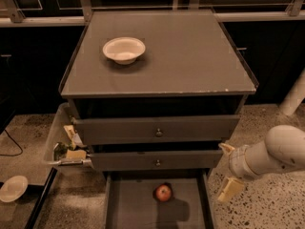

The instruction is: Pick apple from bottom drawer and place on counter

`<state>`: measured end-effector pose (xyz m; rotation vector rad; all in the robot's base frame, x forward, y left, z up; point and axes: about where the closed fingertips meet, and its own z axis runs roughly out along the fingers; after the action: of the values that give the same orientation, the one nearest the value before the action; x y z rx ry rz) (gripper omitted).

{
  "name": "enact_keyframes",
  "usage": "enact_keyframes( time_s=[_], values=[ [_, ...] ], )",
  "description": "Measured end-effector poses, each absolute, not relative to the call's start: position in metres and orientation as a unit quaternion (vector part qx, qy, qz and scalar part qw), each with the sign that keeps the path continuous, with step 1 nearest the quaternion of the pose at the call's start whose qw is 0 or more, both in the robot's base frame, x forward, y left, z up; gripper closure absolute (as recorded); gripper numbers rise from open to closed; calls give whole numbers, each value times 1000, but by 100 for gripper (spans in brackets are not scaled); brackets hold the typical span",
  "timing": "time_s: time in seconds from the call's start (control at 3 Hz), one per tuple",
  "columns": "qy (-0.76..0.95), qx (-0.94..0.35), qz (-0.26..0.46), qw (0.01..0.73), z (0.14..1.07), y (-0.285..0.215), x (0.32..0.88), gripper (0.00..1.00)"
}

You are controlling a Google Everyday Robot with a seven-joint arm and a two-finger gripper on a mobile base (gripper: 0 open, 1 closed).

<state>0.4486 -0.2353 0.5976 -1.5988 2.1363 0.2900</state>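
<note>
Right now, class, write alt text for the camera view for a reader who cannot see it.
A red apple lies in the pulled-out bottom drawer of a grey cabinet; the robot's gripper, fingers open, hangs beside the drawer, apart from the apple. A white bowl sits on the counter above.

Dim and brownish all over. Brightest on the counter (190,66), lit from above, with a soft shadow beside the white bowl (124,49). Very dark at the back and under the counter's front edge. Dark shadow just below the apple (163,192) in the bottom drawer (128,209). Pale at lower right: the gripper (228,170), fingers spread, beside that drawer.
</note>
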Motion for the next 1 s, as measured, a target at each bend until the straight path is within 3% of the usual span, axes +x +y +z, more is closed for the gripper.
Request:
enact_keyframes(
  time_s=[1.0],
  values=[
    [747, -593, 157, 256, 466, -252, 458, 0]
  ],
)
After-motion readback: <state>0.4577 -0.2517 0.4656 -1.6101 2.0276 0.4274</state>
